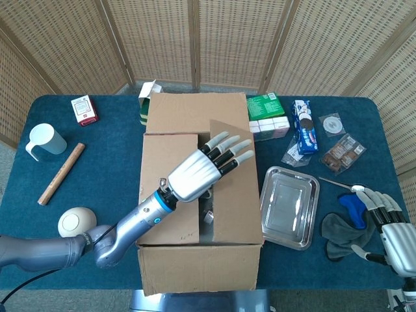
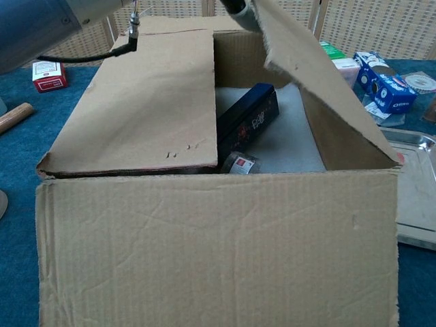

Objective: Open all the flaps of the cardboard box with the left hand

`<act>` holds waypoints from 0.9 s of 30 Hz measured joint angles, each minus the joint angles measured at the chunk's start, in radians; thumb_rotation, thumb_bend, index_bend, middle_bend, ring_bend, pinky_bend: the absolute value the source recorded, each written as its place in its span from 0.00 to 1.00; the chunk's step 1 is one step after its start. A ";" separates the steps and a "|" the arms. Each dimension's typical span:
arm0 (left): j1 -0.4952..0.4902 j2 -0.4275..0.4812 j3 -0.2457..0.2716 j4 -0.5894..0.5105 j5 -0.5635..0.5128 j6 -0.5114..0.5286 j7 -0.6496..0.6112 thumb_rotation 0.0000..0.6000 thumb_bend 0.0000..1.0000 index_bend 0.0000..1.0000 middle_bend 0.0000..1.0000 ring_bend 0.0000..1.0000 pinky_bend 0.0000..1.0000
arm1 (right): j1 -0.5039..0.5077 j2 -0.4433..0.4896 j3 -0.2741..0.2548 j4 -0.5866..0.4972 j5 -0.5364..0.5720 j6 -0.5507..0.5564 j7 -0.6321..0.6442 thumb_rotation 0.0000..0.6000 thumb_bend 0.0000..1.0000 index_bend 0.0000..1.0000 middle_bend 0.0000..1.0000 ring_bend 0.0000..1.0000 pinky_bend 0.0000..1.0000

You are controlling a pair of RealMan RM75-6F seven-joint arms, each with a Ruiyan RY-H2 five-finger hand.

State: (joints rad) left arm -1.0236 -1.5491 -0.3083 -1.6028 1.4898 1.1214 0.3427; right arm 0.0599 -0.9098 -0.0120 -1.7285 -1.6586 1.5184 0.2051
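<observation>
The box [image 1: 198, 201] sits mid-bench [image 1: 110, 188], its long axis running away from the robot. The left robot hand [image 1: 201, 170] hovers over the box top with its fingers [image 1: 229, 151] spread and straight, reaching over the right flap [image 1: 235, 179]; I cannot tell exactly where it touches the flap. It grips nothing. That right flap is tilted up, its inner edge raised above the opening, as the chest view [image 2: 310, 75] shows plainly. The left flap [image 2: 146, 102] lies flat and closed. The far flap [image 1: 195, 112] lies folded outward toward the screen, and the near flap [image 2: 211, 245] hangs down the front.

Inside the opened half lie a dark oblong carton [image 2: 246, 124] and a small jar [image 2: 240, 163] on pale padding.

The right robot hand [image 1: 390, 231] rests at the bench's right edge, fingers loosely extended and holding nothing, beside a grey cloth [image 1: 338, 234] and a blue item [image 1: 351, 206].

A steel tray [image 1: 289, 197] lies just right of the box. Beyond it are a blue biscuit pack [image 1: 304, 127], a green packet [image 1: 265, 106] and small wrapped snacks [image 1: 342, 153]. On the left are a mug [image 1: 44, 141], a wooden stick [image 1: 62, 173], a red-and-white pack [image 1: 84, 109] and a pale ball [image 1: 77, 222].
</observation>
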 measured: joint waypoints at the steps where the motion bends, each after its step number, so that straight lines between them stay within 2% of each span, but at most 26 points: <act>1: -0.006 -0.003 -0.007 0.004 0.002 0.002 0.001 1.00 0.26 0.00 0.00 0.00 0.11 | 0.001 0.000 0.000 0.001 0.000 -0.001 0.000 1.00 0.03 0.00 0.00 0.00 0.00; 8: -0.071 -0.040 -0.073 0.034 -0.026 -0.019 0.023 1.00 0.26 0.00 0.00 0.00 0.13 | 0.003 0.001 0.001 -0.001 0.000 -0.003 0.002 1.00 0.04 0.00 0.00 0.00 0.00; 18: -0.184 -0.183 -0.161 0.162 -0.120 -0.046 0.038 1.00 0.26 0.00 0.00 0.00 0.16 | 0.007 0.001 0.003 0.003 0.009 -0.013 0.007 1.00 0.04 0.00 0.00 0.00 0.00; 23: -0.225 -0.243 -0.190 0.216 -0.189 -0.055 0.037 1.00 0.26 0.00 0.00 0.00 0.16 | 0.010 0.002 0.000 0.007 0.007 -0.021 0.018 1.00 0.04 0.00 0.00 0.00 0.00; 27: -0.239 -0.256 -0.191 0.234 -0.223 -0.066 0.058 1.00 0.26 0.00 0.00 0.00 0.16 | 0.009 0.003 -0.001 0.008 0.004 -0.016 0.020 1.00 0.04 0.00 0.00 0.00 0.00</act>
State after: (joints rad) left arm -1.2626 -1.8054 -0.4995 -1.3690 1.2671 1.0553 0.4002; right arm 0.0686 -0.9070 -0.0132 -1.7209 -1.6546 1.5019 0.2249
